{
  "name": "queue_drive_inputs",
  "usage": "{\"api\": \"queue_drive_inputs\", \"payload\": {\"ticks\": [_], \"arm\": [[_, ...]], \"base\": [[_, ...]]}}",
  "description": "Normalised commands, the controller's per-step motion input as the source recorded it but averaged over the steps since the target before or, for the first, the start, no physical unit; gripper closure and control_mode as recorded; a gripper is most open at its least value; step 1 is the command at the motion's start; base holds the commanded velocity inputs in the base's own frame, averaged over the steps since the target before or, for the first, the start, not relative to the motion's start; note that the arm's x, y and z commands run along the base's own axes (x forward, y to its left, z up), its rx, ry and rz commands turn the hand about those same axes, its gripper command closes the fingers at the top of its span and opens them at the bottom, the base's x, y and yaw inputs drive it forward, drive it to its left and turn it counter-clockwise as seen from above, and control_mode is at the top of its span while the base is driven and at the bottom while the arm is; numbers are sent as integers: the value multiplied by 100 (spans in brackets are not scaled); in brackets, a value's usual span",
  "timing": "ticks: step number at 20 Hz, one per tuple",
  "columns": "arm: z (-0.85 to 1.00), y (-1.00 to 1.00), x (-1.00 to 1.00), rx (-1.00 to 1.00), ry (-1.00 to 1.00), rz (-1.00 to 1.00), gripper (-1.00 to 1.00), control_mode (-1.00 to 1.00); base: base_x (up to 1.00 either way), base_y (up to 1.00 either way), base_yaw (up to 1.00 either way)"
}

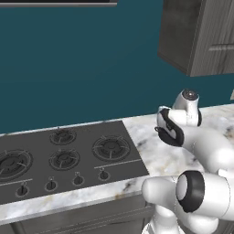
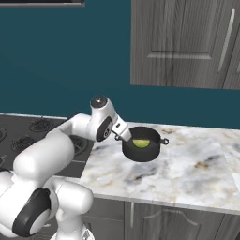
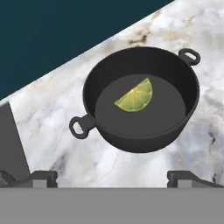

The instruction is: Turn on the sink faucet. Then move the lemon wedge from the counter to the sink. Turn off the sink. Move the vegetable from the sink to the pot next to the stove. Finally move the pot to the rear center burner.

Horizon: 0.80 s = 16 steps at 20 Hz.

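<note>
My two finger tips point(image 3: 43, 178) rise at the bottom of the hand view, set far apart, and between them is bare marble; my jaws point(image 3: 116, 178) stand wide open and hold nothing. They hang above the bench point(image 3: 175, 43), just short of the pot point(image 3: 141, 98), and I judge that spread suits what comes next: taking the pot by its rim or by one of its loop handles.

The pot is black, round and low-walled, with a small loop handle on each of two opposite sides. It sits upright on the marble, apart from my tips. Inside it, flat on the bottom and near the middle, lies the lemon wedge point(image 3: 135, 96), yellow-green, cut face up, its rind curving towards the far wall. Nothing else is in the pot. From the right base view the wedge reads as a pale spot in the pot's mouth.

The pot stands on the bench beside the stove point(image 1: 64, 155), whose black top and ringed burners lie to the left of my arm. The rear centre burner point(image 1: 62, 135) sits bare behind the front row. With the wedge already in the pot, I take the last step to be the one in hand: carrying the pot over to that burner. Which handle lies nearer the stove I cannot say surely, since my hand's view is rolled.
</note>
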Motion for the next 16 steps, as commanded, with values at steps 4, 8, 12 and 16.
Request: {"api": "queue_drive_inputs", "payload": {"ticks": [4,8,12,16], "arm": [[0,26,-31,-19,16,10,-100,-100],[0,11,-3,-16,11,12,-100,-100],[-4,0,7,-11,7,17,-100,-100],[-16,-3,20,-4,8,23,-100,-100]], "base": [[0,0,0],[0,0,0],[0,0,0],[0,0,0]]}}
